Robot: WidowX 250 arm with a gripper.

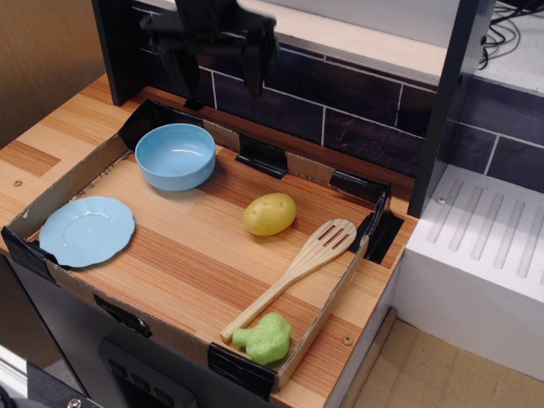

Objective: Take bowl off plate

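Note:
The light blue bowl (176, 155) stands upright on the wooden tray floor at the back left. The flat light blue plate (86, 230) lies apart from it at the front left corner of the tray, with nothing on it. My gripper (218, 83) is open and empty, raised well above the bowl and slightly to its right, in front of the dark tiled wall. Its two black fingers (254, 64) hang down wide apart.
A yellow potato (269, 213) lies mid-tray. A wooden slotted spatula (293, 275) lies diagonally at the right, with a green broccoli toy (265, 338) at the front right corner. The cardboard tray wall (330, 306) rims the area. A white rack (484, 246) stands right.

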